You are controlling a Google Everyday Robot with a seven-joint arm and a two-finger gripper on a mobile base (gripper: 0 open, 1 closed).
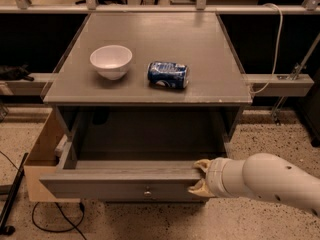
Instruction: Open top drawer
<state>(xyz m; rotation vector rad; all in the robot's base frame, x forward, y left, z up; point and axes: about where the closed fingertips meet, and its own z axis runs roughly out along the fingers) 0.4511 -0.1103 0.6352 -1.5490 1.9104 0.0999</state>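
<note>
Grey top drawer (115, 186) stands extended well out of the cabinet (235, 116). Its interior is exposed, and a small round knob (147, 191) sits at the centre of the front panel. The gripper (198, 176) is at the right end of that panel, closed on its upper edge: one tan finger (202, 164) inside, the other on the outer face. The white arm (270, 181) enters from lower right. On the cabinet top (160, 29), a white bowl (111, 61) stands near a blue can (168, 74) lying on its side. A cardboard box (42, 154) sits left of the cabinet.
</note>
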